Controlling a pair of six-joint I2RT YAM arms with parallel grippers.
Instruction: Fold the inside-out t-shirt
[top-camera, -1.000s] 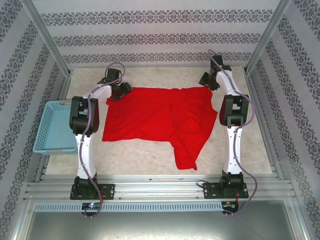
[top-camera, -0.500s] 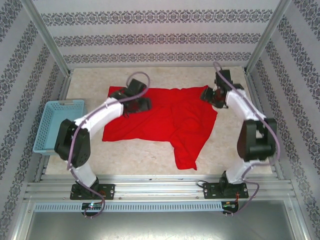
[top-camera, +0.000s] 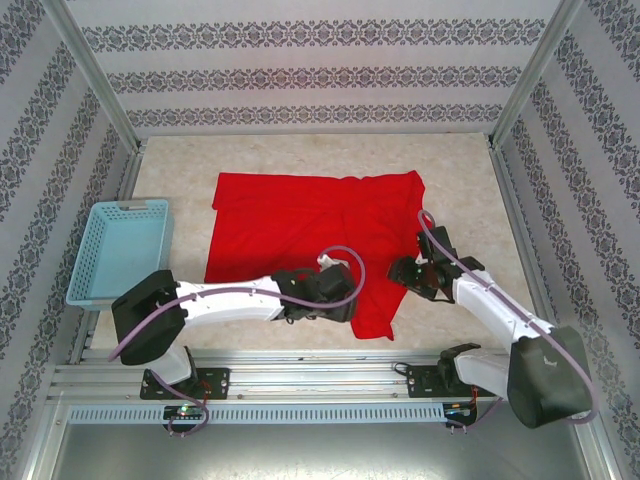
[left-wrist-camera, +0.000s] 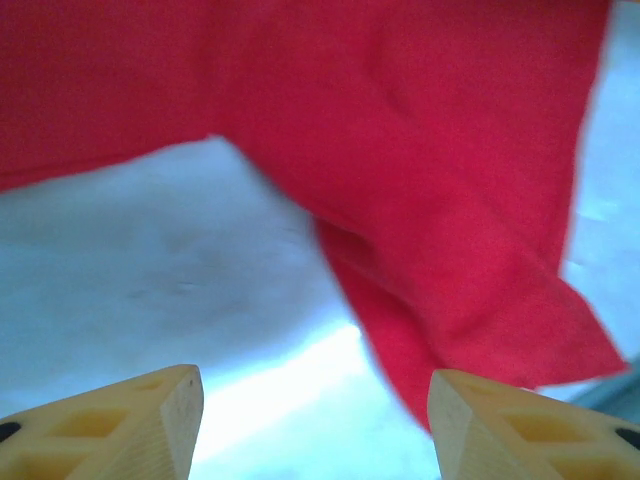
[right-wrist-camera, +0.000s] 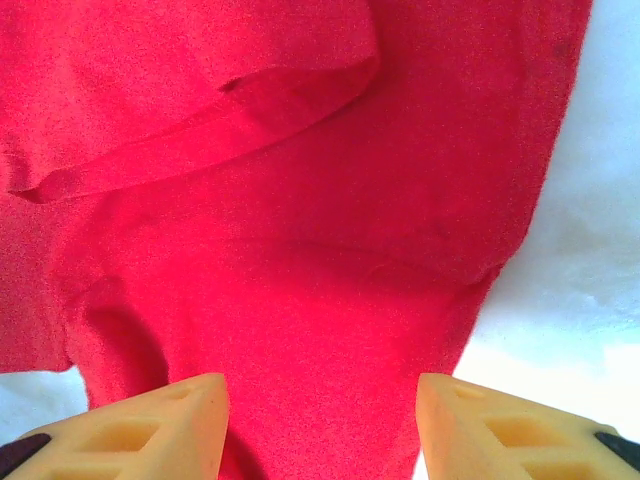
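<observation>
Toward the near edge of the pale speckled desk, a loose flap of the plain bright red short-sleeved cloth t-shirt trails out from the main spread, which lies flat across the desk's middle and far part. The left end effector hangs at the flap's left side and the right end effector at its right. Both have their jaws apart and grip nothing; I'd judge they are placed to pinch the flap and fold it back. A light blue plastic mesh basket stands aside at the left edge.
</observation>
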